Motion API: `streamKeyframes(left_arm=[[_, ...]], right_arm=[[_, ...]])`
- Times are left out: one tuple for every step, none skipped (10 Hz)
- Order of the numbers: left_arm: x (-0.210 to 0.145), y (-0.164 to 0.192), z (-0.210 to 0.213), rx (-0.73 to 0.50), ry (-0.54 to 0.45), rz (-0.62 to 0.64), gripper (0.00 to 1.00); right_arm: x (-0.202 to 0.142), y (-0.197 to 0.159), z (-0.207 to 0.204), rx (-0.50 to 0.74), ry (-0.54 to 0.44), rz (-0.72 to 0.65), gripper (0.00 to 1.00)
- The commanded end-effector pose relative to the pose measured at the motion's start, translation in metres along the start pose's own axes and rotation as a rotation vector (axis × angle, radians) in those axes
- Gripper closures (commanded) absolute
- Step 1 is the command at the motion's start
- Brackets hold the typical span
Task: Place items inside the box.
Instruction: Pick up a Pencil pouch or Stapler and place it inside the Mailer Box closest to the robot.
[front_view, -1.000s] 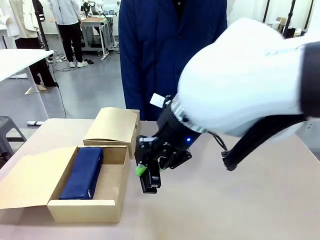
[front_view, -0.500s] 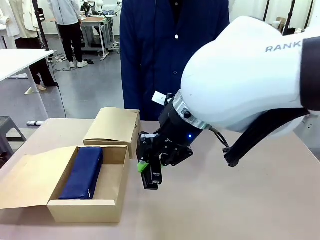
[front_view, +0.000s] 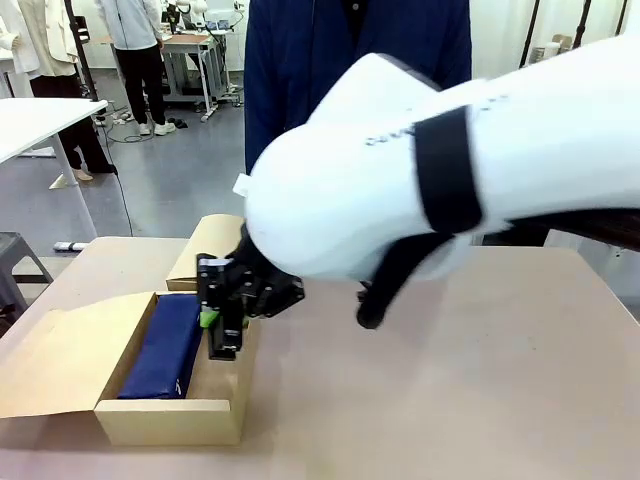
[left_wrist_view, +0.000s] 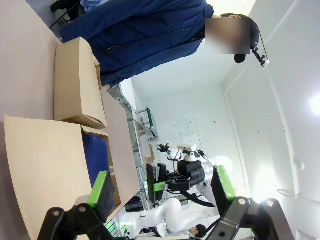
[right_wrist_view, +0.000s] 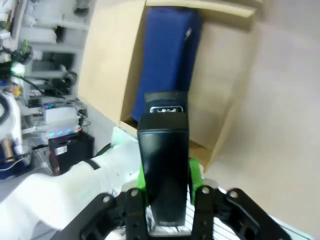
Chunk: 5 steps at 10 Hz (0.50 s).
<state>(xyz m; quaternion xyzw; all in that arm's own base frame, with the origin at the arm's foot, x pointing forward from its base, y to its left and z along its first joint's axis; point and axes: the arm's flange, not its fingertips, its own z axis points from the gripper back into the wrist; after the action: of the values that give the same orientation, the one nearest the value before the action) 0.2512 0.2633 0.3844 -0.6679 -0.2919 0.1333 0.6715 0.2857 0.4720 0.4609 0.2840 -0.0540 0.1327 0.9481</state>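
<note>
My right gripper (front_view: 220, 322) is shut on a black stapler (front_view: 224, 338) and holds it above the right half of the open cardboard box (front_view: 170, 420). In the right wrist view the stapler (right_wrist_view: 162, 150) sits between the green pads, over the box's bare floor (right_wrist_view: 220, 80). A navy fabric zip pouch (front_view: 165, 345) lies along the left half of the box, and in the right wrist view the pouch (right_wrist_view: 167, 55) is beside the stapler. My left gripper (left_wrist_view: 162, 192) is open with nothing between its fingers, off to the side of the box (left_wrist_view: 45, 165).
A closed cardboard box (front_view: 210, 250) stands right behind the open one. The open box's lid flap (front_view: 55, 355) lies spread to the left. A person in a navy coat (front_view: 350, 60) stands at the table's far edge. The table (front_view: 450, 400) is bare to the right.
My right arm has swung left with the stapler, from over the bare table beside the box to above the box's right half. The pouch and both boxes have stayed put.
</note>
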Motion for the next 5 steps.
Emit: streamKeyframes(left_arm=[[-0.002, -0.001, 0.0, -0.009, 0.011, -0.023, 0.0], [-0.002, -0.001, 0.0, -0.009, 0.011, -0.023, 0.0], [-0.002, -0.001, 0.0, -0.009, 0.011, -0.023, 0.0], [-0.002, -0.001, 0.0, -0.009, 0.011, -0.023, 0.0], [-0.002, -0.001, 0.0, -0.009, 0.011, -0.023, 0.0]], right_arm=[[0.023, 0.028, -0.029, -0.046, 0.015, -0.026, 0.63], [0.035, 0.033, -0.056, -0.09, 0.029, -0.041, 0.63], [0.042, 0.035, -0.078, -0.148, 0.031, -0.061, 0.63], [0.047, 0.035, -0.095, -0.182, 0.014, -0.08, 0.63], [0.049, 0.035, -0.106, -0.187, 0.029, -0.081, 0.63]])
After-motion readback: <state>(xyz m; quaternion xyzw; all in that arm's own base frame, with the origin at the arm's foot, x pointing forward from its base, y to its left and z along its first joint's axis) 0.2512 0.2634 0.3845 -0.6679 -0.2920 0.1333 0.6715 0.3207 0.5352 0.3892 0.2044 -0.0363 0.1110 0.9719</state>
